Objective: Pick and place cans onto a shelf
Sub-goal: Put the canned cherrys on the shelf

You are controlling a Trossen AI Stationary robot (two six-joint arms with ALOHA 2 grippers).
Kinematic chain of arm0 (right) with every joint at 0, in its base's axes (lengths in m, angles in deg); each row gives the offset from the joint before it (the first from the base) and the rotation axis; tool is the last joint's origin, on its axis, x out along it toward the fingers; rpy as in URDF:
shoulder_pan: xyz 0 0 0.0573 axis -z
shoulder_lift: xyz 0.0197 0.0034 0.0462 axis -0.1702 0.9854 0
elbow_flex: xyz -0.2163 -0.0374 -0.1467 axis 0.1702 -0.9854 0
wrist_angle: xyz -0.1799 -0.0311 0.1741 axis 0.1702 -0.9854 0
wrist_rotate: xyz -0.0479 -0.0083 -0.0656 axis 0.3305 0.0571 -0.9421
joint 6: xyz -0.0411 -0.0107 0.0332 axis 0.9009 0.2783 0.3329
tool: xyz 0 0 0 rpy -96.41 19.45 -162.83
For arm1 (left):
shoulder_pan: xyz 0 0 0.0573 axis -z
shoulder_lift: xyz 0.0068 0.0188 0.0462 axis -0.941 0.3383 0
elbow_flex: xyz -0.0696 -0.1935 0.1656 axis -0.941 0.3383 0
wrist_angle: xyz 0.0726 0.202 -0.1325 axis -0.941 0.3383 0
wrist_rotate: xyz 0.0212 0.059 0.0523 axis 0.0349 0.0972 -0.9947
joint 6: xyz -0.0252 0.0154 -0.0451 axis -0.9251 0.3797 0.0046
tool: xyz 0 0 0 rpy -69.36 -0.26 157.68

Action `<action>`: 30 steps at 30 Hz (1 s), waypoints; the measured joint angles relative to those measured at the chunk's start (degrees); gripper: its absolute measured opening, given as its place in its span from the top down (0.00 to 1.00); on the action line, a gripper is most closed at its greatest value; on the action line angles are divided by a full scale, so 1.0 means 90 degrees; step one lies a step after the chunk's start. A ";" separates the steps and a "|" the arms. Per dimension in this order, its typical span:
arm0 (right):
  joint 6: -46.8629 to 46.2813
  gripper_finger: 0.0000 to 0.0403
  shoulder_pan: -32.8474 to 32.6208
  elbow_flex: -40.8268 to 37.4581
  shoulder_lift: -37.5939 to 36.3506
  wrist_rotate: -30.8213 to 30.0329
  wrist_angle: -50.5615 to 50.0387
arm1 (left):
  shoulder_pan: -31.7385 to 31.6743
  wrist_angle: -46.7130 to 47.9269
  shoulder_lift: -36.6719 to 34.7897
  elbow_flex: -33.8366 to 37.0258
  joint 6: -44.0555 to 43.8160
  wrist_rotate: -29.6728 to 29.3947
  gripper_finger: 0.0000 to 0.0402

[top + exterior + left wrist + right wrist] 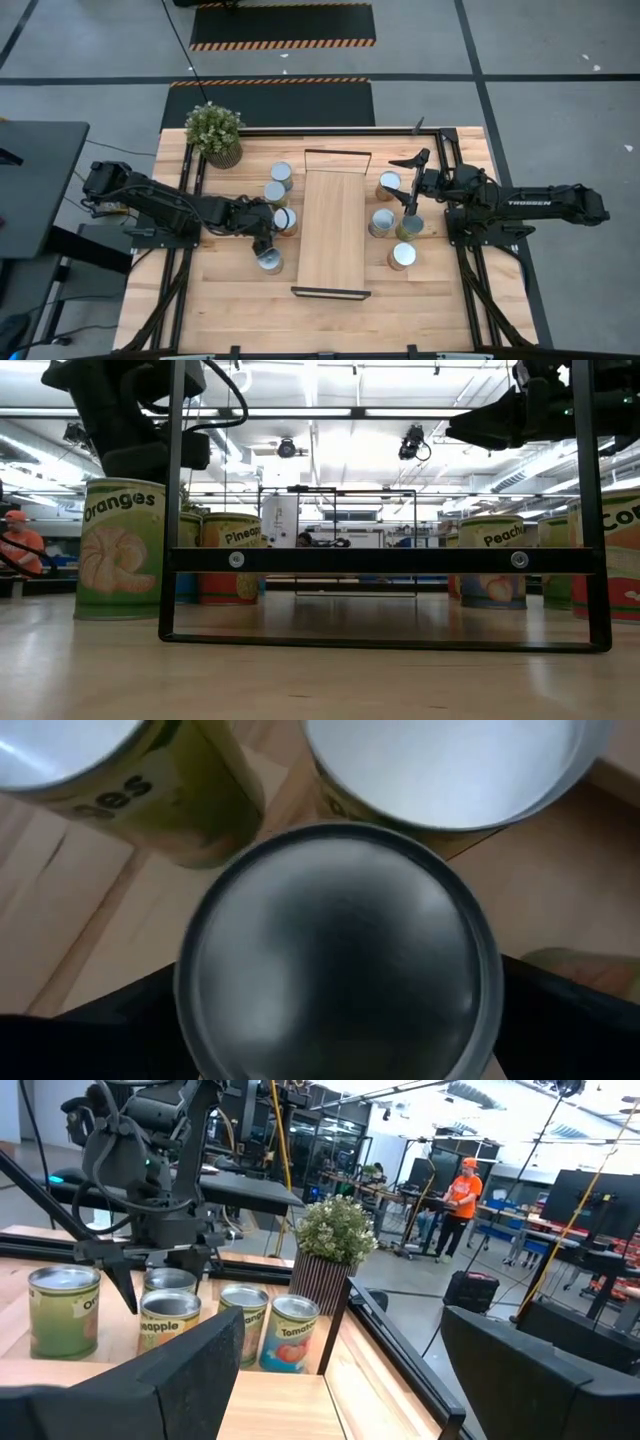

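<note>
the left arm reaches in from the left side, bent at the elbow, its left gripper pointing down with fingers spread. the right arm is stretched inward, its right gripper raised, fingers apart.

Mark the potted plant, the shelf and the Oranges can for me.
potted plant (214,128): high view, on its leafy top.
shelf (332,225): high view, on the bare middle of its board.
Oranges can (121,550): low view, on its label side.

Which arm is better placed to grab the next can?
Left. The left gripper sits directly over a can, whose lid fills its wrist view. The right gripper is raised among its cans, aimed at none.
</note>
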 joint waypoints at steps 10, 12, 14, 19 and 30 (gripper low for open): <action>0.0000 0.14 0.0000 0.0000 0.0018 0.0009 0.0049 | -0.0129 0.0048 -0.0018 0.0000 0.0042 0.0022 0.16; -0.0001 0.14 0.0000 -0.0001 0.0031 0.0010 0.0053 | -0.0223 0.0054 -0.0019 -0.0014 0.0188 0.0120 0.20; -0.0002 0.14 0.0000 -0.0002 0.0047 0.0010 0.0043 | -0.0328 0.0356 -0.0057 -0.0148 0.0370 0.0314 0.22; -0.0002 0.14 0.0000 0.0001 0.0083 0.0008 0.0103 | -0.0575 0.1996 -0.0068 -0.1223 0.0668 0.0521 0.21; -0.0078 0.14 0.0000 0.0000 0.0155 0.0008 0.0173 | -0.1087 0.2927 0.0074 -0.3692 0.1444 0.0595 0.21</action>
